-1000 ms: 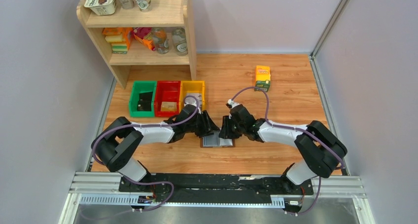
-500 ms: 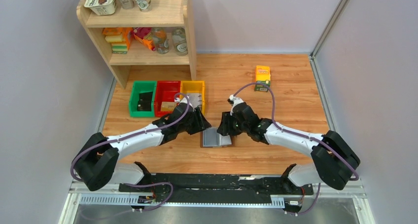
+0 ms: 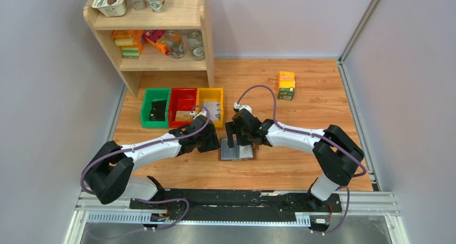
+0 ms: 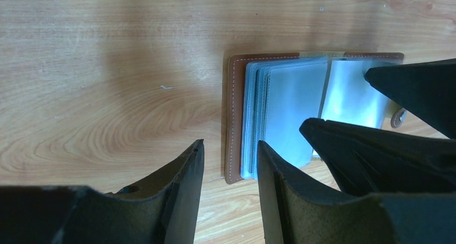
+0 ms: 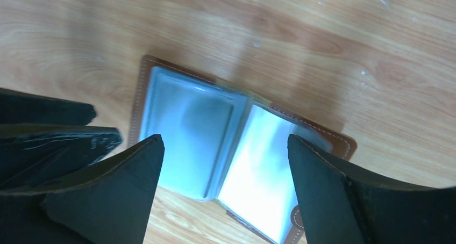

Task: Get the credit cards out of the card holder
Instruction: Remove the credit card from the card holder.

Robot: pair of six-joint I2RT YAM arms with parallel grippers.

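The brown leather card holder lies open on the wooden table, its pale grey-blue sleeves facing up and its clasp tab at the right. No credit cards show in the open sleeves. My right gripper hangs open and wide just above the pages, one finger over each side. My left gripper is open at the holder's left edge, with only that edge and bare wood between its fingers. In the top view the left gripper and right gripper stand close together.
Green, red and yellow bins stand in a row behind the left gripper, each with small items inside. An orange-green carton stands at the back right. A wooden shelf with jars and cups fills the back left.
My right gripper has opened wide over the open holder. The left gripper has drawn back a little to the holder's left edge.
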